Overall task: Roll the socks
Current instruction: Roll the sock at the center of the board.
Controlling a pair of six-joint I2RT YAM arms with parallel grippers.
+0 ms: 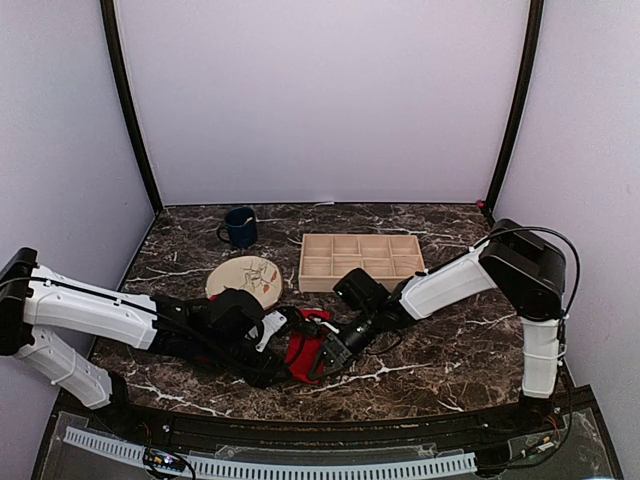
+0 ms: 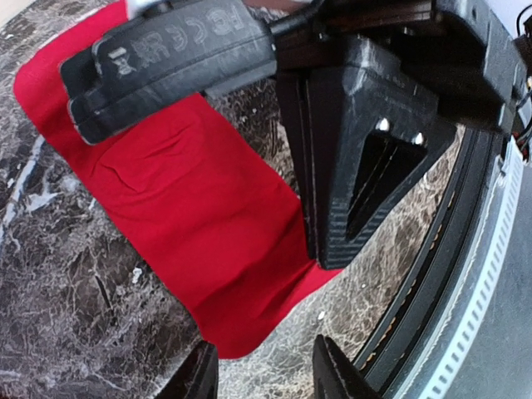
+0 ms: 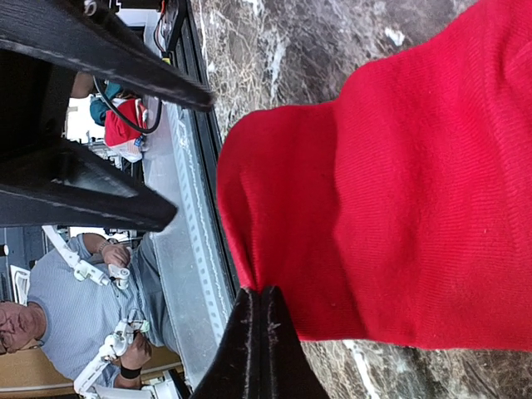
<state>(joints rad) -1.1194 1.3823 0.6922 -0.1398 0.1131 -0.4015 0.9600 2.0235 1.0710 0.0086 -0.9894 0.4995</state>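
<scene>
While the rolling looks barely begun, a red sock [image 2: 208, 241] lies flat and unrolled on the dark marbled surface [image 1: 450, 350], near its front edge where the two arms meet. No rolled bundle shows anywhere, so nearly the whole job appears to be left.

The right end effector [image 3: 261, 328] has its fingers pressed together, pinching a gathered edge of the sock. The left end effector [image 2: 264, 376] hovers low over one end of the sock, close by. Its fingers are apart and the fabric tip lies between them, not gripped.

Counted:
- two arms
- red fabric that reads as one strip in the close views; whether a second sock lies under it cannot be told
- one dark blue mug [image 1: 239, 227]
- one round beige plate [image 1: 245, 277]
- one wooden tray [image 1: 360, 260] split into compartments

The mug, plate and tray sit farther back on the surface.
</scene>
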